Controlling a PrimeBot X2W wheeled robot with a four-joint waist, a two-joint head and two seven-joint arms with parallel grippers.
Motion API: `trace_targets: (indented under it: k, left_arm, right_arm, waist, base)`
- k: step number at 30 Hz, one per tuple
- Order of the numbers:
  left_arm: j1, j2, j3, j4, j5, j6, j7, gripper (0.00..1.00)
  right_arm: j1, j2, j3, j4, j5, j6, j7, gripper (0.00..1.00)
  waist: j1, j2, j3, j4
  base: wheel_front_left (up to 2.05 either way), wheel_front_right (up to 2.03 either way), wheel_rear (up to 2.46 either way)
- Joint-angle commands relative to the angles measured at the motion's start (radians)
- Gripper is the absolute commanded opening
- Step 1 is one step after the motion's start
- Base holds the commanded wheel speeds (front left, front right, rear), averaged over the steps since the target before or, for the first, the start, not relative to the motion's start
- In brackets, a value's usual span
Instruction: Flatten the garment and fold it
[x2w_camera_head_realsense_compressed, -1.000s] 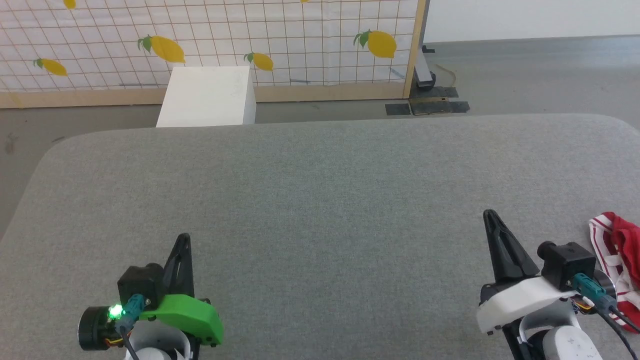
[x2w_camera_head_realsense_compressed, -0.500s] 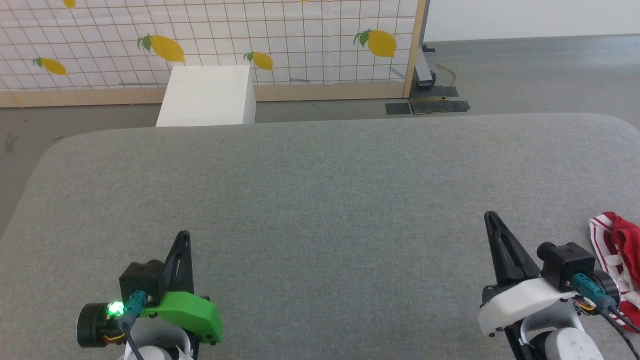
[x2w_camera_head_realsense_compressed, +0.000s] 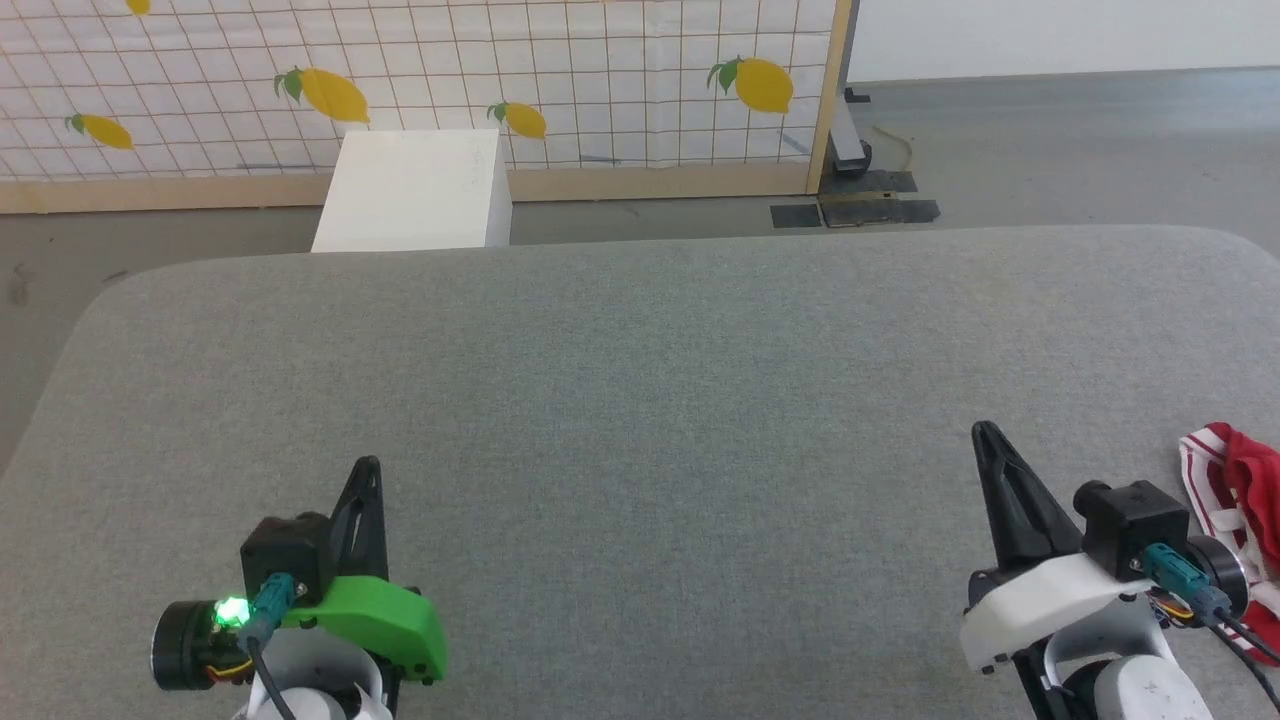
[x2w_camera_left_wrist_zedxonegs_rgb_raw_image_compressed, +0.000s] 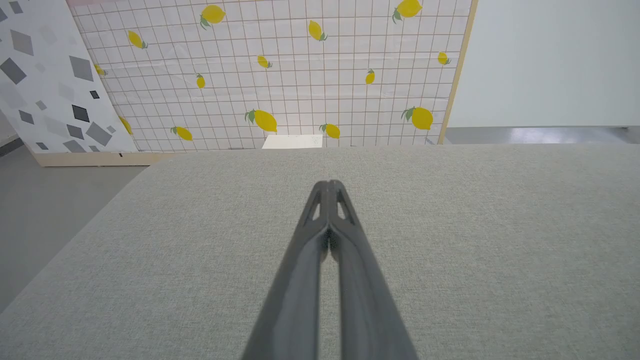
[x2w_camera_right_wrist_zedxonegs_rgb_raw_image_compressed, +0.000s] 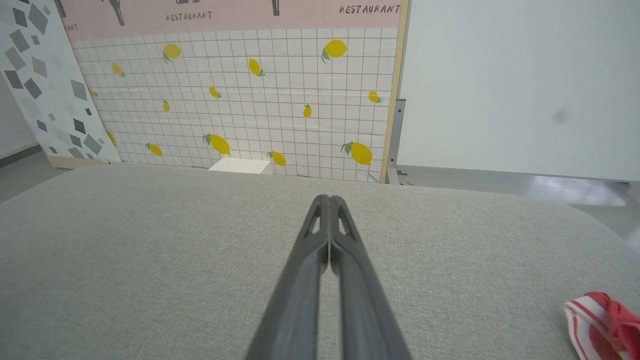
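Observation:
The red jersey (x2w_camera_head_realsense_compressed: 1240, 505) with white red-striped trim lies bunched at the right edge of the grey table (x2w_camera_head_realsense_compressed: 640, 400), mostly cut off by the frame. In the right wrist view a corner of the jersey (x2w_camera_right_wrist_zedxonegs_rgb_raw_image_compressed: 602, 325) shows at the lower right. My right gripper (x2w_camera_head_realsense_compressed: 985, 432) is shut and empty, just left of the jersey and apart from it; its tips (x2w_camera_right_wrist_zedxonegs_rgb_raw_image_compressed: 329, 198) meet over bare table. My left gripper (x2w_camera_head_realsense_compressed: 368, 466) is shut and empty near the front left, its tips (x2w_camera_left_wrist_zedxonegs_rgb_raw_image_compressed: 329, 183) closed over the table.
A white box (x2w_camera_head_realsense_compressed: 415, 192) stands on the floor beyond the table's far edge. Behind it is a lemon-patterned grid panel (x2w_camera_head_realsense_compressed: 500, 80) with a wooden frame. Grey floor surrounds the table; its rounded corners lie far left and far right.
Both grippers have stayed in place. The jersey has not moved.

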Motion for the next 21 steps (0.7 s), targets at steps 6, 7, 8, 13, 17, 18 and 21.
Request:
trace_targets:
  k: [6, 7, 8, 13, 17, 18, 21]
  left_arm:
    - [0.016, -0.009, 0.005, -0.015, 0.028, -0.006, 0.016, 0.00]
    - [0.016, -0.010, 0.005, -0.017, 0.029, -0.006, 0.017, 0.00]
    - [0.016, -0.010, 0.006, -0.019, 0.031, -0.006, 0.020, 0.00]
    - [0.017, -0.014, 0.009, -0.027, 0.040, -0.007, 0.030, 0.00]
    - [0.017, -0.016, 0.011, -0.034, 0.047, -0.007, 0.038, 0.00]
    - [0.018, -0.017, 0.012, -0.036, 0.049, -0.008, 0.040, 0.00]
    - [0.018, -0.019, 0.013, -0.040, 0.055, -0.008, 0.046, 0.00]
  right_arm:
    - [0.020, 0.001, -0.003, -0.021, -0.020, -0.001, 0.018, 0.00]
    - [0.020, 0.001, -0.004, -0.022, -0.022, -0.001, 0.020, 0.00]
    - [0.021, 0.001, -0.004, -0.025, -0.024, -0.001, 0.022, 0.00]
    - [0.024, 0.001, -0.005, -0.034, -0.033, -0.001, 0.032, 0.00]
    - [0.026, 0.001, -0.007, -0.042, -0.041, -0.001, 0.040, 0.00]
    - [0.027, 0.001, -0.007, -0.044, -0.043, -0.001, 0.042, 0.00]
    - [0.029, 0.001, -0.008, -0.049, -0.048, -0.001, 0.048, 0.00]
  waist:
    - [0.0000, 0.0000, 0.001, 0.000]
    - [0.0000, 0.0000, 0.001, 0.000]
    - [0.0000, 0.0000, 0.001, 0.000]
    - [0.0000, 0.0000, 0.002, 0.000]
    - [0.0000, 0.0000, 0.002, 0.000]
    - [0.0000, 0.0000, 0.002, 0.000]
    - [0.0000, 0.0000, 0.003, 0.000]
  base:
    - [0.00, 0.00, 0.00]
    - [0.00, 0.00, 0.00]
    - [0.00, 0.00, 0.00]
    - [0.00, 0.00, 0.00]
    - [0.00, 0.00, 0.00]
    - [0.00, 0.00, 0.00]
    - [0.00, 0.00, 0.00]
